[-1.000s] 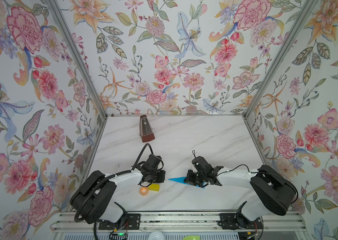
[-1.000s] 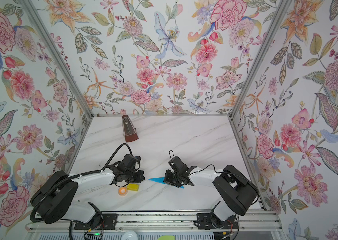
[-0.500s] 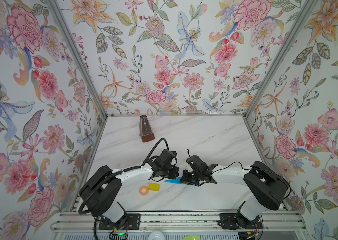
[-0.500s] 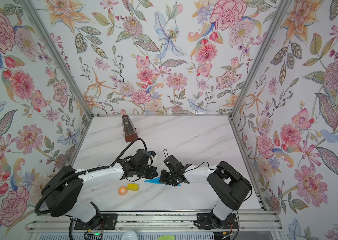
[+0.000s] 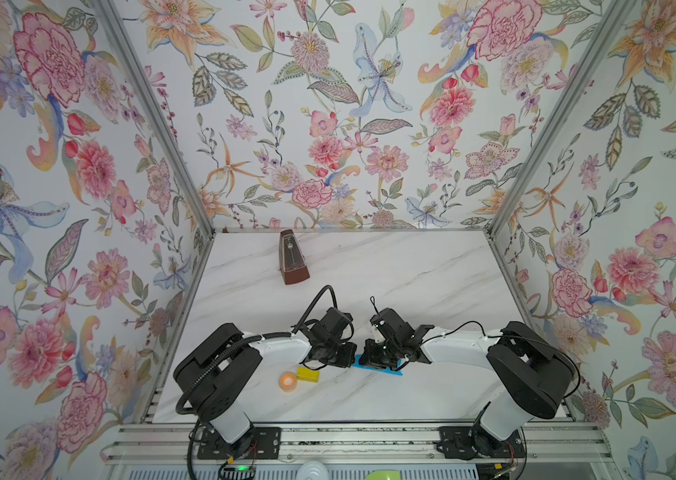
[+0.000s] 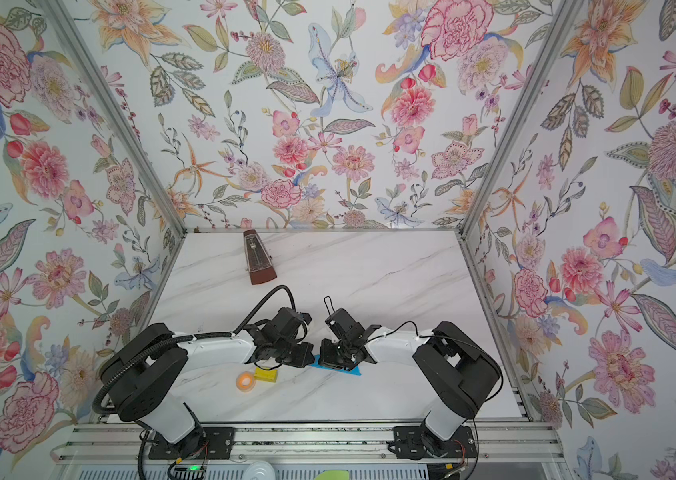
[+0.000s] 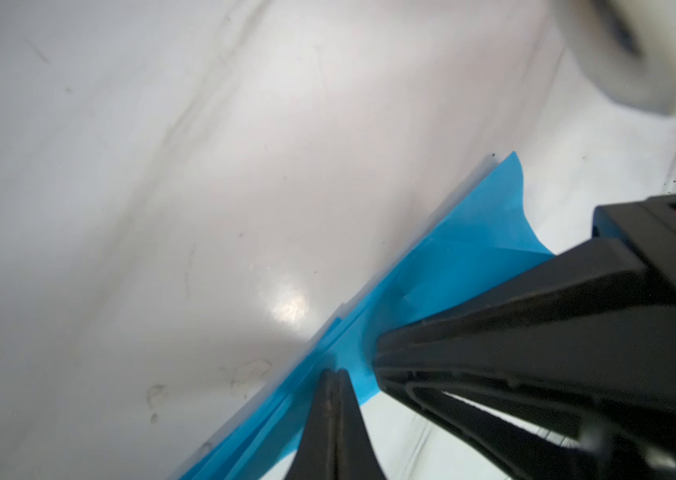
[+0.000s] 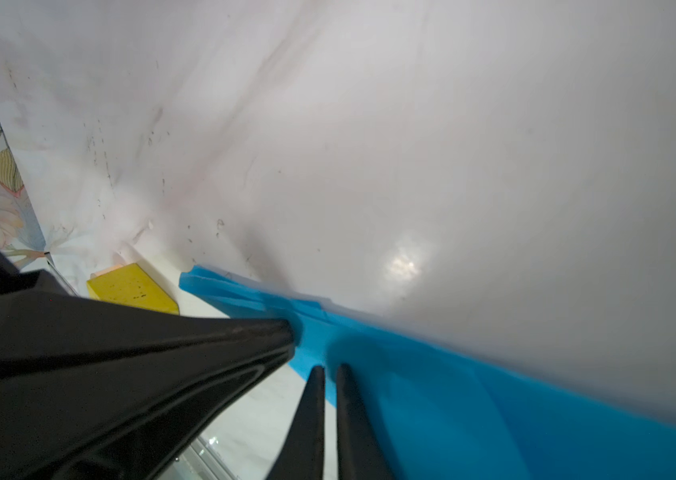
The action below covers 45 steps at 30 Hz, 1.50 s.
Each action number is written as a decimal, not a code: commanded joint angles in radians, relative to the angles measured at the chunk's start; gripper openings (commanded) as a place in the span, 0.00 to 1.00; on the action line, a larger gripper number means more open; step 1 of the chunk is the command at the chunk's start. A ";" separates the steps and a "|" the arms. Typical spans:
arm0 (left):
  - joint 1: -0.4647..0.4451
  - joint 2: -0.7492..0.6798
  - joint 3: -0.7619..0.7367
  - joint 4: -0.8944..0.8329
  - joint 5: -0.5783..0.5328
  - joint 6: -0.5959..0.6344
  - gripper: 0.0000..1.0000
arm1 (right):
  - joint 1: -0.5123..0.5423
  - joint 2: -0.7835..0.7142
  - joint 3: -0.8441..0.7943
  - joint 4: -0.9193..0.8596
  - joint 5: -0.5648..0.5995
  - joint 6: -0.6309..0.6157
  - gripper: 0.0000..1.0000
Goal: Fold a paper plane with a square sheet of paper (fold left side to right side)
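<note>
Your left gripper (image 7: 334, 374) is closed, with its two fingers flat against each other. Its tips rest on the paper plane (image 7: 452, 257) close to one long edge. You cannot tell from the wrist view whether a layer of paper is caught between them. Your right gripper (image 8: 330, 368) shows a thin slit between its fingers, so it stands slightly parted. Its tips are down at the paper plane (image 8: 473, 395), and nothing can be made out in the slit. In both top views the two grippers meet nose to nose at the front middle of the table (image 5: 411, 282), the left gripper (image 5: 348, 360) just beside the right gripper (image 5: 369, 359). The paper plane (image 5: 390, 371) lies flat on the table beneath them, mostly covered. What shows is a bright blue strip that tapers toward the right arm's side. In the left wrist view its folded layers are stacked along the edge, and one end flares. A yellow block (image 5: 307, 374) lies on the table just beside the left gripper, apart from the plane. An orange tape roll (image 5: 287, 380) sits just beside the block on its far side from the plane. A brown metronome (image 5: 292, 259) stands well apart, near the back wall and left of centre.
</note>
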<state>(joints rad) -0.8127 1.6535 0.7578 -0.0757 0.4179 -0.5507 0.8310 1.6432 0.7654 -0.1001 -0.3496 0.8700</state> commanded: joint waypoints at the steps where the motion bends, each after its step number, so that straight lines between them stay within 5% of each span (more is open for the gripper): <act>1: 0.004 0.066 -0.057 -0.019 -0.037 -0.014 0.00 | 0.005 -0.018 0.032 -0.189 0.070 0.021 0.15; 9: 0.004 0.073 -0.083 0.015 -0.025 -0.032 0.00 | 0.031 -0.061 0.059 -0.181 0.083 0.144 0.13; 24: 0.004 0.081 -0.086 0.013 -0.021 -0.033 0.00 | 0.035 0.001 0.033 -0.249 0.185 0.187 0.07; 45: 0.035 0.064 -0.109 -0.014 -0.027 -0.022 0.00 | -0.080 -0.283 -0.277 -0.320 0.210 0.245 0.05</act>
<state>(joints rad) -0.7975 1.6730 0.7067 0.0841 0.4633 -0.5739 0.7696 1.3682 0.5625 -0.2581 -0.2012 1.0977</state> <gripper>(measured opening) 0.048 0.056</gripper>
